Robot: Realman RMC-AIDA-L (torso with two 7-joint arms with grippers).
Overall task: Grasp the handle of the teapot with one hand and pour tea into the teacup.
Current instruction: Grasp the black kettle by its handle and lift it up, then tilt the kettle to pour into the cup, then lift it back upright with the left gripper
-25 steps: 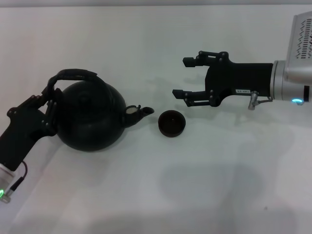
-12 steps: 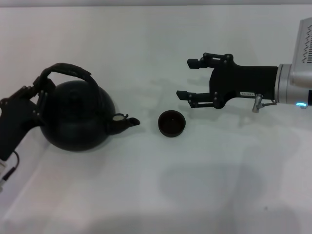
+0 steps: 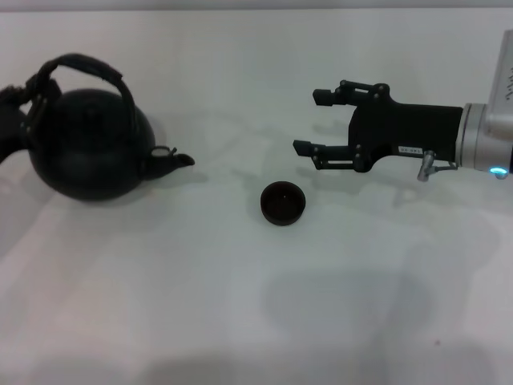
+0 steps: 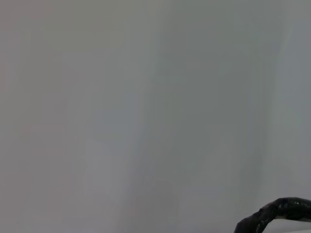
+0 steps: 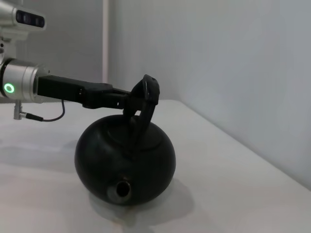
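The matte black teapot [image 3: 92, 152] is at the far left in the head view, its spout [image 3: 172, 158] pointing right toward the teacup. My left gripper [image 3: 32, 92] is shut on the arched handle [image 3: 88, 64] at its left end. The right wrist view shows this grip [image 5: 130, 99] on the handle [image 5: 147, 94] above the teapot [image 5: 125, 158]. I cannot tell if the pot rests on the table or hangs just above it. The small dark teacup [image 3: 282, 203] stands upright at the centre. My right gripper [image 3: 311, 122] is open and empty, behind and right of the cup.
The white table [image 3: 240, 305] runs to a pale wall at the back. The left wrist view shows only grey surface and a bit of the handle [image 4: 277, 213]. The left arm [image 5: 58, 90] reaches in over the table.
My left gripper has carried the teapot left and farther back, away from the teacup. The right gripper has drifted slightly right and back, still open. The cup has not moved.
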